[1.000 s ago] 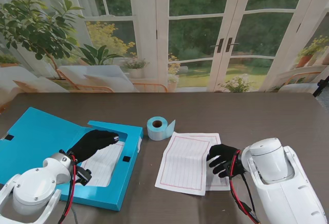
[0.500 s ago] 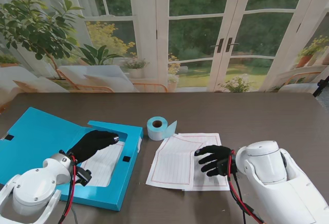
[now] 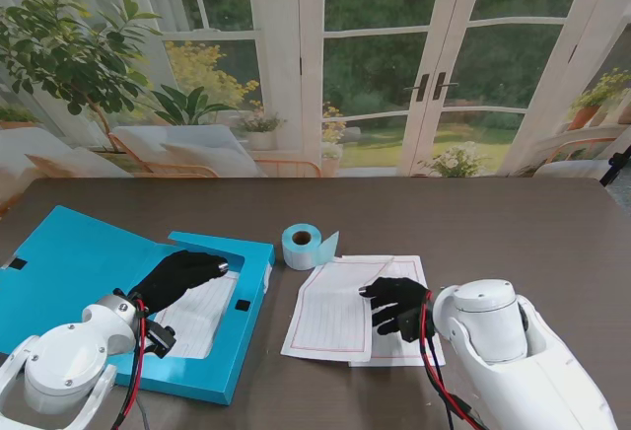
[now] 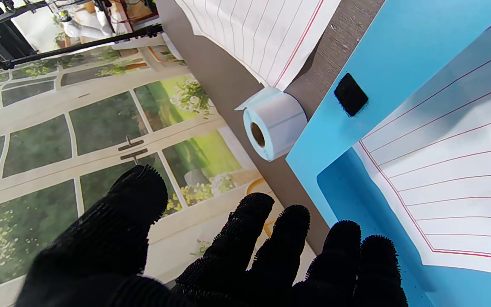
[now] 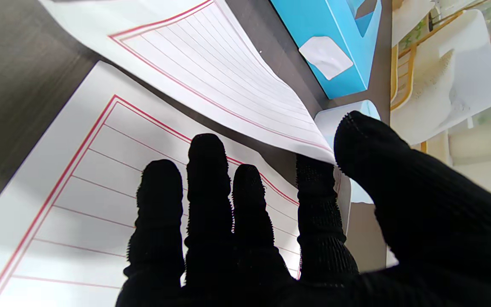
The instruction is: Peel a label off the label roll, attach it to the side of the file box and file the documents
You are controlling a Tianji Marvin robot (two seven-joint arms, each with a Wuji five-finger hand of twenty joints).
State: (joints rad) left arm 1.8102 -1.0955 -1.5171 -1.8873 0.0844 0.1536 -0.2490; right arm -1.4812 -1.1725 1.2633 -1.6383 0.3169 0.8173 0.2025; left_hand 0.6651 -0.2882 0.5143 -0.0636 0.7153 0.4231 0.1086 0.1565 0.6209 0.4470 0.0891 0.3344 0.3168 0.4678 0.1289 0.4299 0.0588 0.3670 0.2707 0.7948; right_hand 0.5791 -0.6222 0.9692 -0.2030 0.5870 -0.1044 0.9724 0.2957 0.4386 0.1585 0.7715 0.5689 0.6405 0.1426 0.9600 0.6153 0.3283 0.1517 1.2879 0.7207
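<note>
1. The blue file box lies open on the left part of the dark table, with a lined sheet resting inside it.
2. The left hand hovers over the box with its black-gloved fingers spread apart and nothing between them; it is open.
3. A white label is stuck on the side of the box, seen in the right wrist view.
4. The label roll stands on the table just right of the box, its loose end sticking out toward the papers.
5. 2 lined sheets lie nearer to me than the roll. The top sheet is skewed to the left and its far corner is lifted off the lower sheet.
6. The right hand rests over the papers. In its wrist view the thumb and the first finger are closing on the edge of the top sheet, while the other 3 fingers lie stretched over the lower sheet.
7. A black square patch sits on the box flap near the roll.
</note>
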